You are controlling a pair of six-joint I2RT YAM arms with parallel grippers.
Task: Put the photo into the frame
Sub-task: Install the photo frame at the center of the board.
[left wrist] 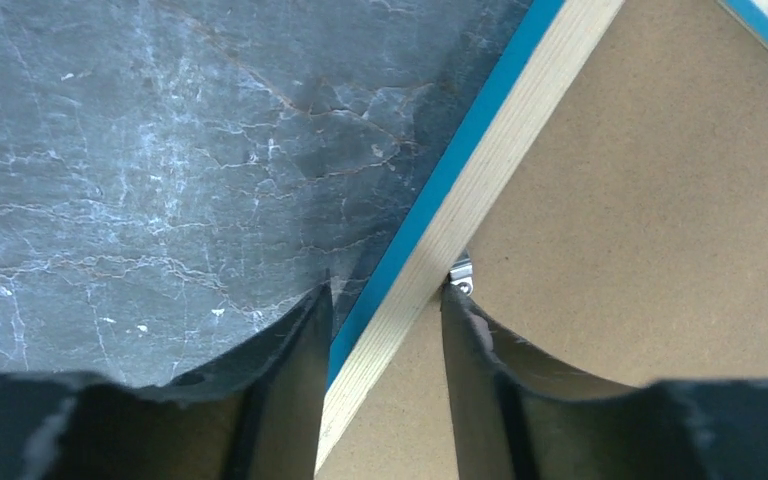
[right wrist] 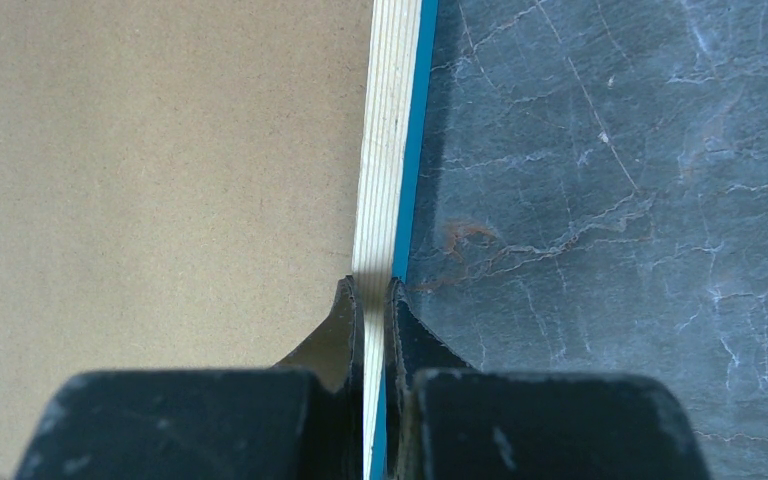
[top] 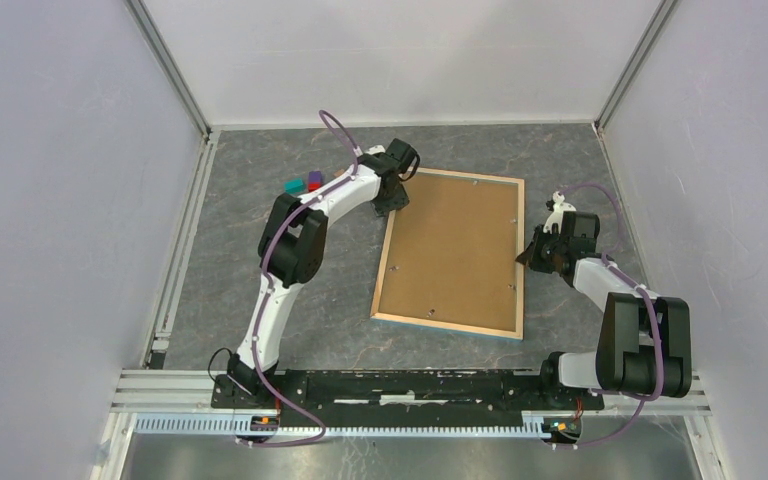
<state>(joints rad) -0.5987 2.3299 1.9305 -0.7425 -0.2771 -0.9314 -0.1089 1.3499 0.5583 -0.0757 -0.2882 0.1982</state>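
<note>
Working outward from the arm bases, I meet the frame [top: 445, 325] first. It lies face down on the table [top: 560, 160], pale wood back upward, with the brown backing board [top: 455, 250] seated inside it. I see no print anywhere, so the photo is either under that board or out of view; I cannot tell which.

At the frame's 3 o'clock, the right gripper [right wrist: 370, 290] is clenched on the outer rail, one finger on the wood and one on the blue edge. Further out, toward 11 o'clock, the left gripper [left wrist: 385, 290] sits astride the opposite rail with its jaws parted. The outer fingertip stands off the blue edge, and the inner one is right against a small metal tab [left wrist: 462, 270].

My worry is that tab. If the left jaws close here, they may catch it rather than clean wood and skew the grasp. The right pinch is narrow, so lifting unevenly could twist the frame loose. Tipping it could let the board slide out.

Some coloured blocks [top: 305, 183] sit at 10 o'clock, beyond the left arm.
</note>
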